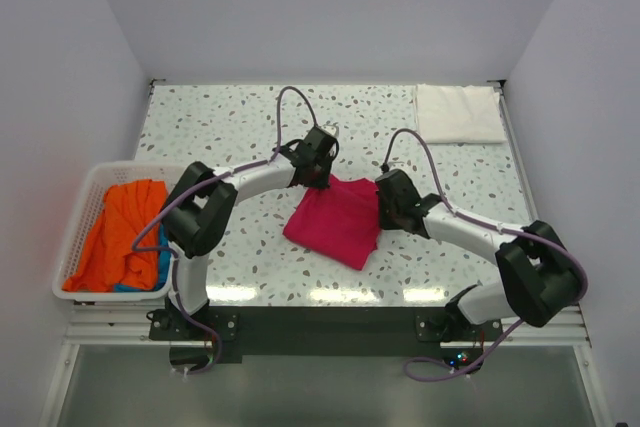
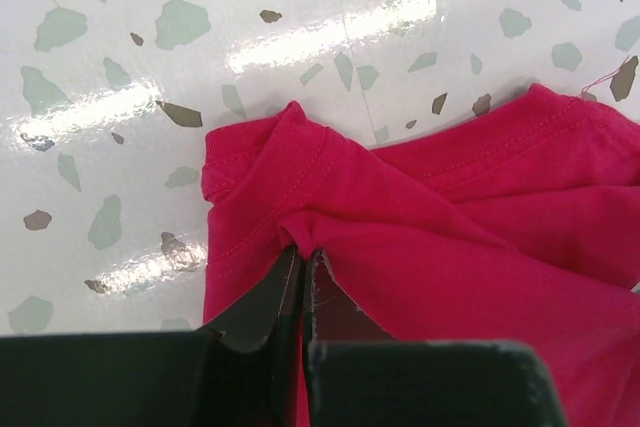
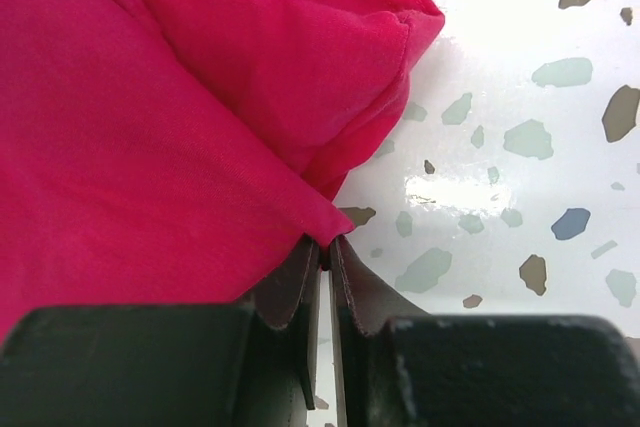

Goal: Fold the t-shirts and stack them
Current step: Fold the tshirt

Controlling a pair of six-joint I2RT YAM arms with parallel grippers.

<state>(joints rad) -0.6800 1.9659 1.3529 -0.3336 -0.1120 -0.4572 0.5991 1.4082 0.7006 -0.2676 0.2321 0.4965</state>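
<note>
- Left arm (image 1: 250,179) and right arm (image 1: 470,234) — white tubular links between bulky black joint housings.
- Thin purple cables (image 1: 284,103) loop along each.
- Left gripper (image 2: 303,259) and right gripper (image 3: 325,245) — dark tapered fingers, blocky black bodies.

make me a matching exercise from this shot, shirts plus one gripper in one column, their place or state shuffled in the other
Column 1
1. magenta t-shirt
2. white t-shirt
3. orange t-shirt
4. left gripper

Column 2
a. heaped in the basket at the left
b. shut on a shirt's edge
c. folded, at the far right corner of the table
d. lying mid-table, partly folded

Pairs: 1-d, 2-c, 3-a, 4-b
</note>
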